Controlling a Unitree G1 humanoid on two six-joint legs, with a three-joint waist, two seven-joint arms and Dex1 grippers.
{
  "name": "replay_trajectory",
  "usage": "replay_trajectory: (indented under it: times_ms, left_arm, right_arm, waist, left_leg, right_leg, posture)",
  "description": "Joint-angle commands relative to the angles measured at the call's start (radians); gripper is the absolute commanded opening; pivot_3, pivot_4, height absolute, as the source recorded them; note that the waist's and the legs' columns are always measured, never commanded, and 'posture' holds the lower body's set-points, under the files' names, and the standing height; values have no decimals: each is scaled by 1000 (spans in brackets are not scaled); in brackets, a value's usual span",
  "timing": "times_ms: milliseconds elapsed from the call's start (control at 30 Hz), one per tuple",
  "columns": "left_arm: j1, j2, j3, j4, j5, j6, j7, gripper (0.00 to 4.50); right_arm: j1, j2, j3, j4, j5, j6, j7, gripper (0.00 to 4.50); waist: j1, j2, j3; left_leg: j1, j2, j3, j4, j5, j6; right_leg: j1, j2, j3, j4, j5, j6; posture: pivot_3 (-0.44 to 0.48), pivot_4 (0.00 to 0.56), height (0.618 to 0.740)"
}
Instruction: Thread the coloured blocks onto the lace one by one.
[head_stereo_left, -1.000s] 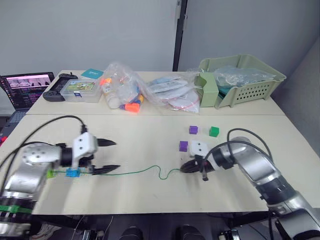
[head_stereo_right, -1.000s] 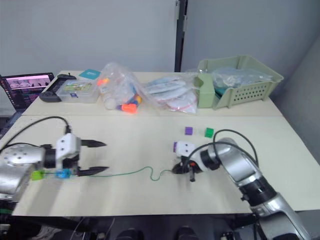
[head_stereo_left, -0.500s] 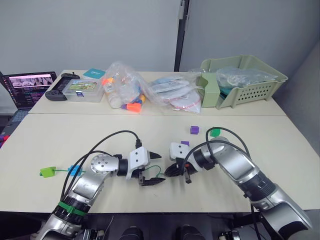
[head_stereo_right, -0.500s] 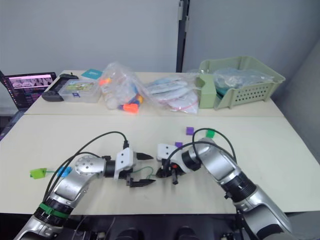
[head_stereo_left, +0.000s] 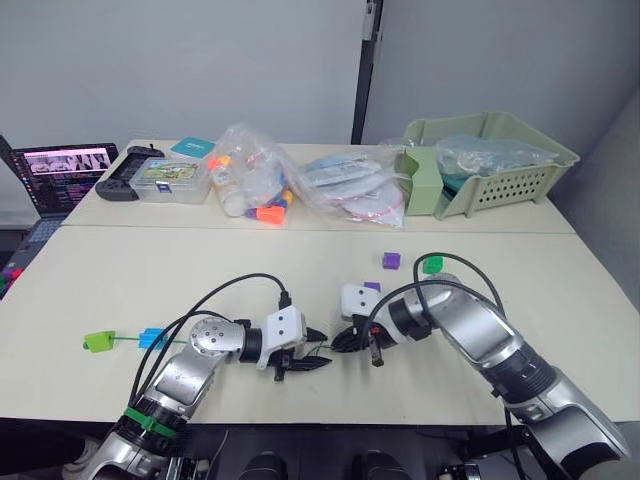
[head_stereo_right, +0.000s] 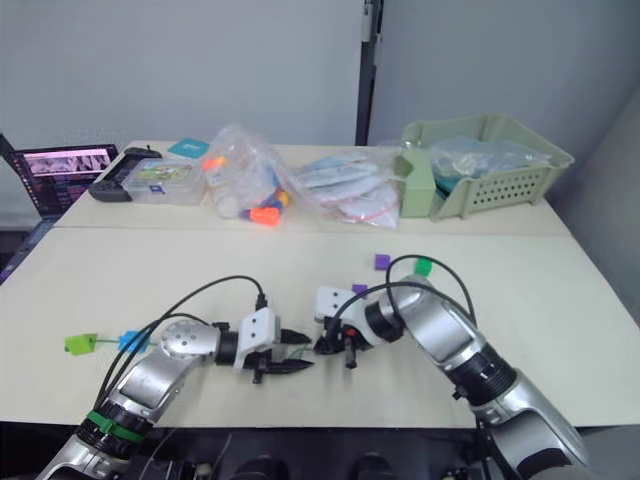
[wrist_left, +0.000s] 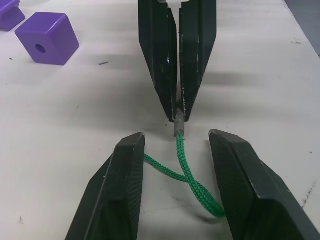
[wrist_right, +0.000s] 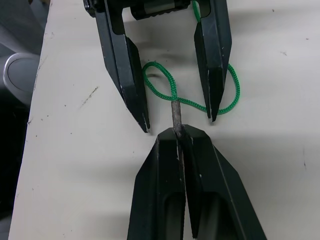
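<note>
The right claw pinches the thin green lace by its stiff grey tip; the limp cord lies between the left claw's parted fingers, best gripped just behind that tip.

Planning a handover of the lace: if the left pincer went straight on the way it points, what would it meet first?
Probably the right pincer, shut on the lace tip directly ahead between the open left pincer's fingers.

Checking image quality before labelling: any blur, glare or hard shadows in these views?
Left wrist view: sharp; the right gripper casts a soft smear of shadow on the table. Right wrist view: the lace is crisp, with mild sheen on the left gripper's fingers. Eye views: even light, no glare.
</note>
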Motion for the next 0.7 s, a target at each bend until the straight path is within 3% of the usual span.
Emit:
replay_trajectory:
  times_ms: [33, 100, 367, 700]
  left_arm:
    - [-14, 0, 3, -20, 1, -17, -4, 2305]
    - [-17, 0, 7, -16, 1, -18, -6, 2305]
    - [-22, -6, 16, -11, -16, -27, -23, 40]
    - [-25, -25, 15, -22, -25, -25, -22, 40]
  right_arm:
    - [-13, -15, -9, -21, 9, -9, 7, 0]
    - [-16, -15, -8, -16, 8, -12, 6, 0]
    - [-7, -21, -2, -31, 12, -2, 12, 0]
    - [-1, -30, -3, -41, 15, 4, 17, 0]
  waist:
    - [0, 0, 0]
    - [-1, 0, 0]
    - [-1, 0, 0]
    - [-1, 0, 0]
  left_leg:
    - [0, 0, 0, 0, 0, 0]
    - [0, 0, 0, 0, 0, 0]
    - [0, 0, 0, 0, 0, 0]
    - [0, 0, 0, 0, 0, 0]
  right_leg:
    - [0, 0, 0, 0, 0, 0]
    - [0, 0, 0, 0, 0, 0]
    - [0, 0, 0, 0, 0, 0]
    - [0, 0, 0, 1, 0, 0]
  posture:
    - [0, 150, 740]
    - [0, 150, 740]
    - [0, 150, 740]
    - [0, 150, 740]
